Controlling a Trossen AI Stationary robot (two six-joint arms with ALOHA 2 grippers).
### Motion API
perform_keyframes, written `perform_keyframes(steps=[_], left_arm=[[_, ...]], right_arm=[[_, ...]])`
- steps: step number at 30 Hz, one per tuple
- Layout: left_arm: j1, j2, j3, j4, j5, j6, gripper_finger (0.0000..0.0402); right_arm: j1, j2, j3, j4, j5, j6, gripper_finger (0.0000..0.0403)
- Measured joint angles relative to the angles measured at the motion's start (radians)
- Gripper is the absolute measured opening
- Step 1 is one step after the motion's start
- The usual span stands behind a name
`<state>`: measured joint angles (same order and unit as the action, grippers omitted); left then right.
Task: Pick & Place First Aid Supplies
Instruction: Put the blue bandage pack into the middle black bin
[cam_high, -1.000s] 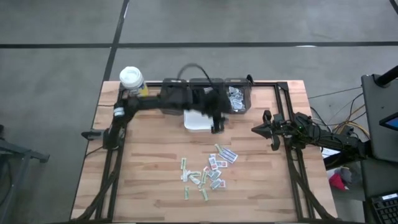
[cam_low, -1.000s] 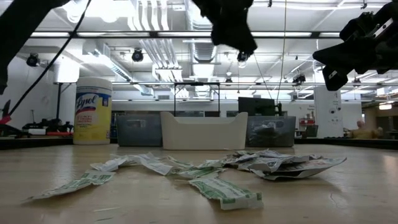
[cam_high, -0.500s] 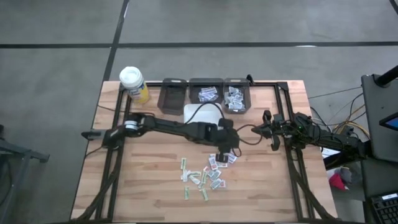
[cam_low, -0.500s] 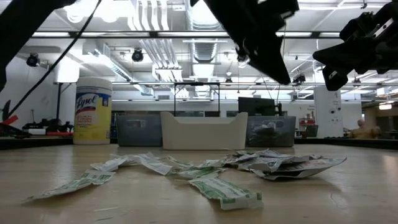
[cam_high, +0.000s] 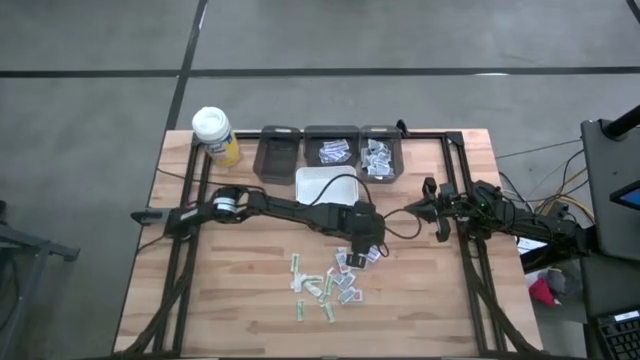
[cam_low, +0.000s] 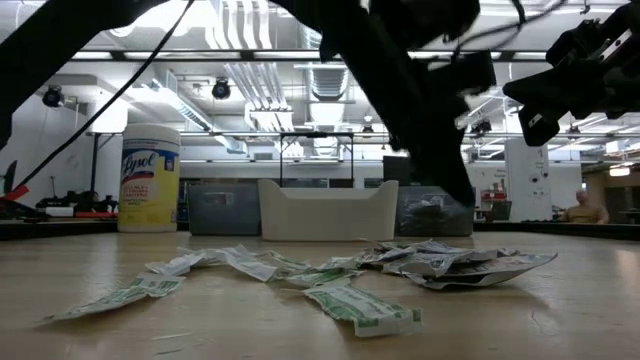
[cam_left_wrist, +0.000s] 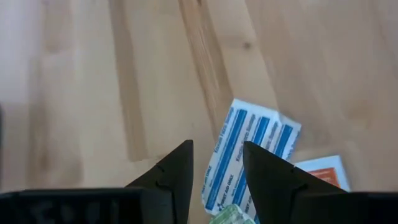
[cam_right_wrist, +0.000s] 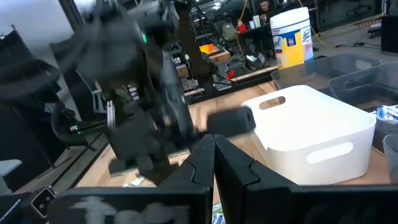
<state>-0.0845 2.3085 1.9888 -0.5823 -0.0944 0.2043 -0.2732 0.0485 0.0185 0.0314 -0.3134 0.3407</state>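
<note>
First aid supplies (cam_high: 335, 275): thin paper packets and strips, scattered in a loose heap on the wooden table (cam_high: 230, 290), near its middle and toward the front edge. Judged very light, limp and flat; likely to slide on the wood or lift in pairs where overlapped. Some edges curl upward in the low view, offering a lip for a finger.

Left gripper (cam_high: 360, 250): reached across the table, poised over the right-hand end of the heap, fingers spread with a gap between them, nothing held. Directly ahead in the left wrist view: a white packet with blue stripes (cam_left_wrist: 249, 152), partly over a red-printed packet (cam_left_wrist: 323, 171). Best hold judged at a free short edge or raised corner of the blue-striped packet, away from the overlap, to avoid dragging its neighbour.

Right gripper (cam_high: 432, 212): parked above the right side of the table, fingers closed together, empty.

Surroundings: white bin (cam_high: 325, 185) just behind the left gripper; three dark trays (cam_high: 330, 150) along the far edge, two already holding packets; wipes canister (cam_high: 213, 133) at the far left corner, well apart. Left arm cable looping over the white bin. No obstruction between gripper and heap; crowding among the packets themselves judged the main hindrance.
</note>
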Motion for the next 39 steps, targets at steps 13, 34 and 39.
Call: perform_keyframes(steps=[13, 34, 39], left_arm=[[0.000, 0.065, 0.000, 0.055, 0.002, -0.033, 0.0140], [0.000, 0.082, -0.043, 0.062, 0.027, -0.131, 0.0126], [0.000, 0.081, -0.057, 0.064, 0.076, -0.206, 0.0086]], right_arm=[[0.000, 0.000, 0.000, 0.000, 0.000, 0.008, 0.0008], [0.000, 0.003, 0.000, 0.000, 0.000, 0.008, 0.0008], [0.000, 0.005, 0.000, 0.000, 0.000, 0.008, 0.0008]])
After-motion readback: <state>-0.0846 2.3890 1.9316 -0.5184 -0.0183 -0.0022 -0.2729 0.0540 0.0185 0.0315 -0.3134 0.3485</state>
